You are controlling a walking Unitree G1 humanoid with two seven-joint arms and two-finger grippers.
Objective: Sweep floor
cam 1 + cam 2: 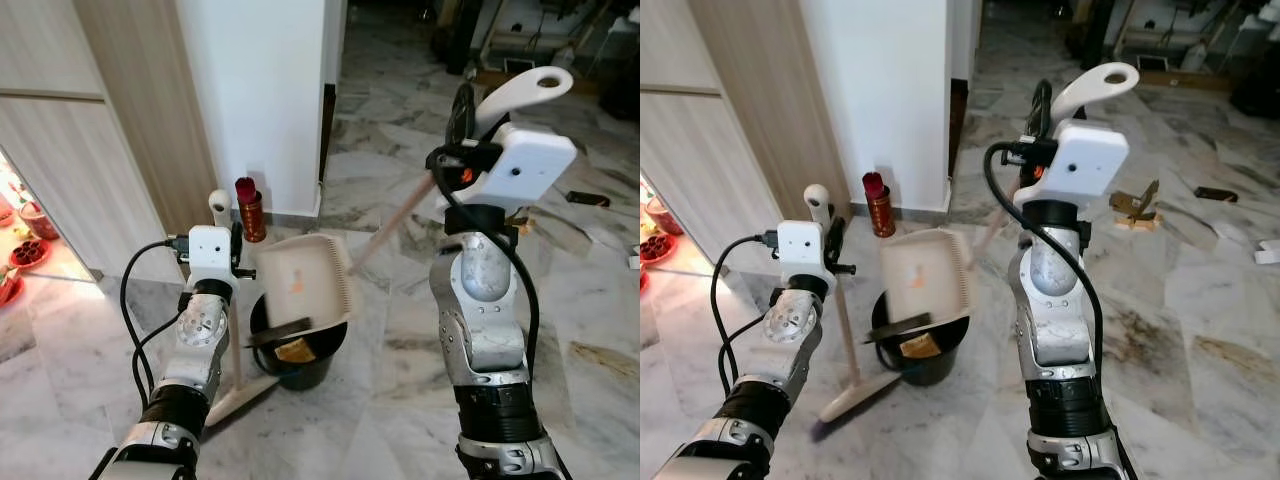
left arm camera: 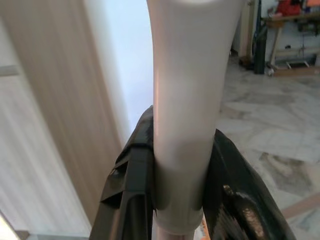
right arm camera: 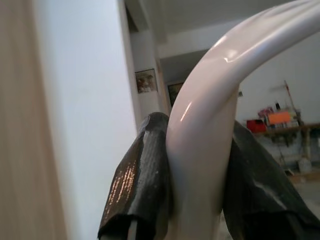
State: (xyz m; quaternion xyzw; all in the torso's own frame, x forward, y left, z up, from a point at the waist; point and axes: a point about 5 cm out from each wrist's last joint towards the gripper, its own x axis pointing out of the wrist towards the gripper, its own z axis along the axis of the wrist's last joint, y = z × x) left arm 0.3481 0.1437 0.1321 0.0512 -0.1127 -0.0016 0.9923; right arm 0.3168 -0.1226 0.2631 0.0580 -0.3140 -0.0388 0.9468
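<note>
My left gripper [image 1: 236, 243] is shut on the cream broom handle [image 2: 186, 110], its black fingers [image 2: 131, 195] pressing both sides. The broom stands nearly upright, its head [image 1: 236, 399] resting on the marble floor. My right gripper [image 1: 462, 108], raised high, is shut on the white looped handle [image 3: 202, 150] of the long-handled dustpan. The cream dustpan [image 1: 305, 279] hangs tilted, mouth down, over a black bin [image 1: 300, 366]. A yellowish scrap [image 1: 293, 350] lies inside the bin.
A white wall pillar [image 1: 262, 100] and wooden cabinet [image 1: 130, 120] stand close behind the bin. A dark red can [image 1: 249, 212] sits at the pillar's foot. Cardboard bits [image 1: 1137, 205] and a dark object [image 1: 587, 198] lie on the marble floor to the right.
</note>
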